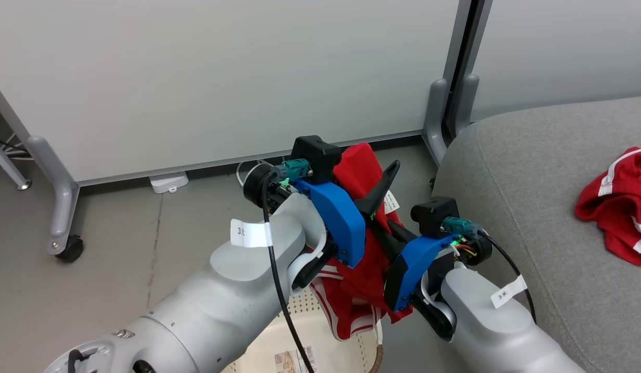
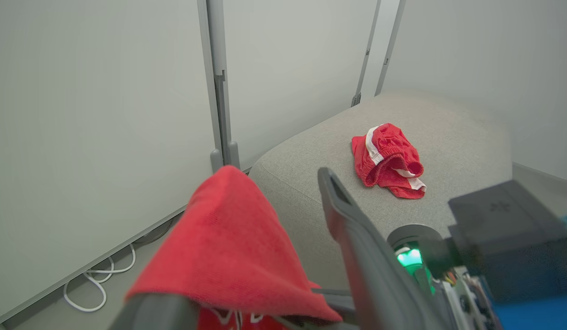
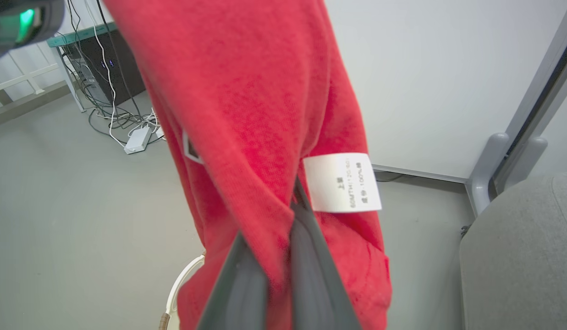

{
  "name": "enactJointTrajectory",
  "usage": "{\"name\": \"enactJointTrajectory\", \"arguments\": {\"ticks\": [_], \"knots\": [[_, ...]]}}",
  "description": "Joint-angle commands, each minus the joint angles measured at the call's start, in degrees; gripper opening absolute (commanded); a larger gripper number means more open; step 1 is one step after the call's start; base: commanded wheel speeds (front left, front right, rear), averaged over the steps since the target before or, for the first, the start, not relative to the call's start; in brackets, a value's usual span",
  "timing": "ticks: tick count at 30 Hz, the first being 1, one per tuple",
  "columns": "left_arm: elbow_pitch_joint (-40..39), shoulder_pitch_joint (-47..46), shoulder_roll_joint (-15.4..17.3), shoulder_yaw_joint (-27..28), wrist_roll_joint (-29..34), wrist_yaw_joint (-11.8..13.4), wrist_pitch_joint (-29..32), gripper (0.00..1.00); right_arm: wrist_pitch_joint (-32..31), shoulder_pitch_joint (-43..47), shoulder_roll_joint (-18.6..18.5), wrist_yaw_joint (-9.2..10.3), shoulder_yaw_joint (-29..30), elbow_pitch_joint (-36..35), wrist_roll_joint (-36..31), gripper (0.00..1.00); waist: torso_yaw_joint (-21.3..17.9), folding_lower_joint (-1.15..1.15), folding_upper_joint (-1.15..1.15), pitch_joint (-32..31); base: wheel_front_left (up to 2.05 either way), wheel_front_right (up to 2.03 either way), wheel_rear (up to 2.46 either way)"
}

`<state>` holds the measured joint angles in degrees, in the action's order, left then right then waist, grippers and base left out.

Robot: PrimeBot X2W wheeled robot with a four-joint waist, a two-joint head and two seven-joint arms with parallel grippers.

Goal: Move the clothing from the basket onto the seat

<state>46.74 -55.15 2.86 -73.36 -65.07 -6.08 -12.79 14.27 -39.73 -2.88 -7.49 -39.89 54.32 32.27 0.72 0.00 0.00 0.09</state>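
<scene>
Head view: the left gripper (image 1: 376,160), with a blue plastic body, is high above the grey floor (image 1: 118,248), and its two long dark fingers stand wide apart. A bright red fabric sports garment (image 1: 357,168) is draped over one finger. The other finger (image 1: 385,181) is bare, and I cannot see it touching anything. The right gripper (image 1: 385,230) is just beside and below, with its fingers pointing into the same red garment. The cloth hangs down over the cream-white perforated plastic basket (image 1: 312,311) at the bottom edge. At the right is the large grey fabric seat (image 1: 527,207), and a second red garment (image 1: 610,207), crumpled and with white stripes, lies on it.

Left wrist view: the fingers are widely open. The red garment covers the finger at this view's left like a tent, and the other finger (image 2: 356,247) is free. The second red garment lies on the seat beyond them, well apart.

Right wrist view: the two grey fingers (image 3: 311,279) are almost closed and pinch a fold of the red garment between them. A small white tag (image 3: 342,182) on the cloth sits just beside the fingertips. The basket shows under the cloth, and the seat is at the right edge.
</scene>
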Motion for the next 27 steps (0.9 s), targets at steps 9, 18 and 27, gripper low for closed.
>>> {"name": "enactJointTrajectory", "arguments": {"ticks": [9,18,27], "knots": [[0.33,1.03,0.06,-0.1,0.11,0.21,-0.92,1.0,0.67,-1.08,-0.01,-0.01,0.5,0.82,0.76,0.0,-0.11,0.0,0.0,-0.16,0.0,0.0,0.0],[1.72,4.11,0.24,0.81,1.91,-0.25,-2.28,1.0,0.96,-1.39,-0.01,-0.01,2.03,0.56,-0.19,0.0,-0.1,0.0,0.0,-0.23,0.0,0.0,0.0],[-5.03,11.21,3.79,10.87,10.28,-0.33,-2.45,1.0,0.98,-0.28,-0.01,-0.01,3.64,-0.12,-1.43,0.0,0.16,0.0,0.0,-0.1,0.0,0.0,0.0]]}}
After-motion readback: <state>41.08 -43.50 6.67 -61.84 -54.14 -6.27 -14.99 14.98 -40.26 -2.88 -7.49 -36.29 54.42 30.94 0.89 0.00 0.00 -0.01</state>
